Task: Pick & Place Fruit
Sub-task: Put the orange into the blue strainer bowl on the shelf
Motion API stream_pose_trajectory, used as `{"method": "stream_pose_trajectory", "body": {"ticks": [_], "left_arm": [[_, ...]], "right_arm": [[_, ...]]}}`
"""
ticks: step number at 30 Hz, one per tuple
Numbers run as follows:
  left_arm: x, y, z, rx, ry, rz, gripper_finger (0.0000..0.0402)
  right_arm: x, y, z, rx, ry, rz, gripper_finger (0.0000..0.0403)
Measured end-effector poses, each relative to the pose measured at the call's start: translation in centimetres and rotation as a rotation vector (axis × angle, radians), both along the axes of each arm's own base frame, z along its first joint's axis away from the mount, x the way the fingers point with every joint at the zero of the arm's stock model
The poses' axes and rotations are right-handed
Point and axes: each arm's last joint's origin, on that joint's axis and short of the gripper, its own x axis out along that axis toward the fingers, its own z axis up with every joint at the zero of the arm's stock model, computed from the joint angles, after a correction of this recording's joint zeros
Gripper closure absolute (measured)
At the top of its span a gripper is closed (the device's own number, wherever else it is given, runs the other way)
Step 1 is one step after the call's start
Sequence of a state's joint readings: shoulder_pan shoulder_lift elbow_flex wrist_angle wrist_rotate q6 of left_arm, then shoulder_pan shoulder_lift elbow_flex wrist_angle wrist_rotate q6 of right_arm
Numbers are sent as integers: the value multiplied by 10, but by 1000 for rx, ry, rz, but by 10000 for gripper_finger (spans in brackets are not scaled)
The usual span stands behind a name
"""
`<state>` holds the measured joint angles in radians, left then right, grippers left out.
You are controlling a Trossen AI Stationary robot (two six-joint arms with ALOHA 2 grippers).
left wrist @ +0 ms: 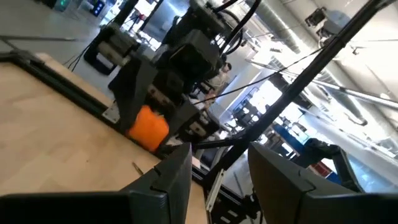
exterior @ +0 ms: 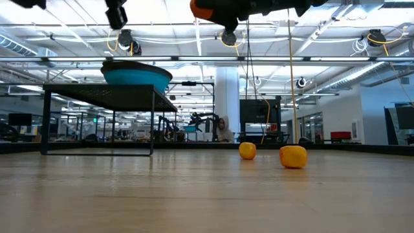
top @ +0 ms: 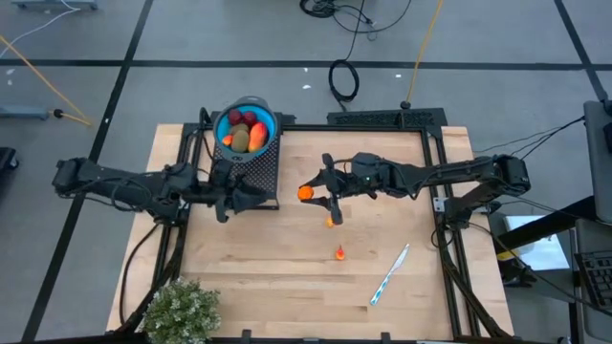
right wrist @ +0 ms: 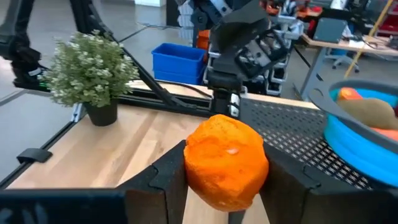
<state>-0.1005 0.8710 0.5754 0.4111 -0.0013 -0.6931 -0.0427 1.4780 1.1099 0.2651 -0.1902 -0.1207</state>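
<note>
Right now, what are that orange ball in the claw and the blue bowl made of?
The orange ball, held in the right gripper, looks like matte foam or soft plastic: dimpled, dull skin, likely a toy. The blue bowl looks like smooth glossy plastic, with a shiny rim.

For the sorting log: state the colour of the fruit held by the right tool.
Bright orange: the round dimpled fruit in the right tool, best seen in the right wrist view.

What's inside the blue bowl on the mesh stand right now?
The blue bowl holds piled fruit: dark red balls, a brown-green oval and an orange-red piece. Anything beneath that pile is covered.
</note>
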Motion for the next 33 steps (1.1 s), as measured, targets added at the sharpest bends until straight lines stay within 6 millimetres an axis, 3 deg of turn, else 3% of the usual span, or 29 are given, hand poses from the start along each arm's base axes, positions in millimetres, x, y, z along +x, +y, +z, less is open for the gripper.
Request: {"method": "stream_pose_trajectory", "body": {"ticks": [8, 13, 24, 33], "left_arm": [[31, -15, 27, 98, 147, 48, 245], [50, -20, 36, 64, 282, 119, 245], [85, -32, 32, -5, 374, 121, 245], [87, -33, 32, -48, 373, 99, 245]], "right_arm": [[0, 17, 1, -40, -23, 56, 251], [0, 30, 6, -58, -73, 94, 248], [-2, 54, 10, -84, -125, 168, 247], [-2, 59, 9, -83, -118, 183, 248]]}}
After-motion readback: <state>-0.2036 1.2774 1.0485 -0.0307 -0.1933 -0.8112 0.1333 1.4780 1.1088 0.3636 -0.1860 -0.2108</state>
